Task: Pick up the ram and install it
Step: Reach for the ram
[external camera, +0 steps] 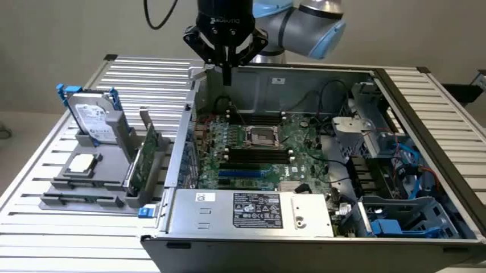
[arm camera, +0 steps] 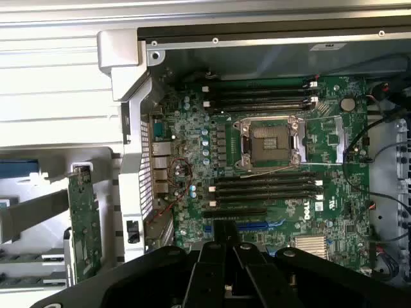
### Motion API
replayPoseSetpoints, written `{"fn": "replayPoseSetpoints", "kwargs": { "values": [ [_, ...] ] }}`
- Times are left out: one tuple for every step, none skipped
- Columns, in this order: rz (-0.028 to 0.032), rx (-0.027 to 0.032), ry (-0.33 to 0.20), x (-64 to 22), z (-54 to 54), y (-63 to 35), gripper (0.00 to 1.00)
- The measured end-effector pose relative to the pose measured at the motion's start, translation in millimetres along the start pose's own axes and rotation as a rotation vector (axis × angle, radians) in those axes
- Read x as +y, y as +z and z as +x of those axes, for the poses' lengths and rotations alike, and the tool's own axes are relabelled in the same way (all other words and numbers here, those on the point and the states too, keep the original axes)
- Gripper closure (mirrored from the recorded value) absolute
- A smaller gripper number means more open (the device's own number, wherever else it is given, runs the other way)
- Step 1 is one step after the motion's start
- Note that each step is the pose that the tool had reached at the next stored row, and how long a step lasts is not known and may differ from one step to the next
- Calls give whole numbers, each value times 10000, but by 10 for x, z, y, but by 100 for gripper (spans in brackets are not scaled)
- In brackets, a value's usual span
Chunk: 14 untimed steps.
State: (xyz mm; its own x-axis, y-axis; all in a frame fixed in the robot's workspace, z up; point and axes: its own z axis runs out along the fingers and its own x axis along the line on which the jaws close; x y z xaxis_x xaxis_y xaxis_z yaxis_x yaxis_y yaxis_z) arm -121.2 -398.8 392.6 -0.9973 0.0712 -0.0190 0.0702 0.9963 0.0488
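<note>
Evidently the gripper (external camera: 225, 65) pinches nothing, pointing down toward the motherboard (external camera: 304, 149).

The ram (external camera: 82, 199) is a long, narrow, thin stick (dark from where I stand, its chips too small to make out). It rests lengthwise along the near edge of the grey holder (external camera: 57, 185), running from the exterior view's left to its right, level rather than tilted. From the gripper (external camera: 225, 82) it is well apart: far below it, toward the exterior view's left and nearer the camera. It lies free of the gripper.
</note>
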Motion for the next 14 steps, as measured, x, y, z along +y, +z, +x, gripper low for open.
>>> {"fn": "replayPoseSetpoints", "kwargs": {
  "values": [
    [1, 0, 0, 0, 0, 0, 89],
    [1, 0, 0, 0, 0, 0, 89],
    [1, 0, 0, 0, 0, 0, 89],
    [1, 0, 0, 0, 0, 0, 89],
    [1, 0, 0, 0, 0, 0, 89],
    [1, 0, 0, 0, 0, 0, 89],
    [0, 0, 0, 0, 0, 0, 89],
    [1, 0, 0, 0, 0, 0, 89],
    [1, 0, 1, 0, 5, -1, 89],
    [4, 3, 1, -3, 39, -3, 89],
    [4, 1, 0, -9, 83, -3, 89],
    [1, 0, 0, -15, 128, -1, 89],
    [1, 0, 1, -22, 174, 0, 89],
    [1, 0, 0, -28, 219, 1, 89]
  ]
}}
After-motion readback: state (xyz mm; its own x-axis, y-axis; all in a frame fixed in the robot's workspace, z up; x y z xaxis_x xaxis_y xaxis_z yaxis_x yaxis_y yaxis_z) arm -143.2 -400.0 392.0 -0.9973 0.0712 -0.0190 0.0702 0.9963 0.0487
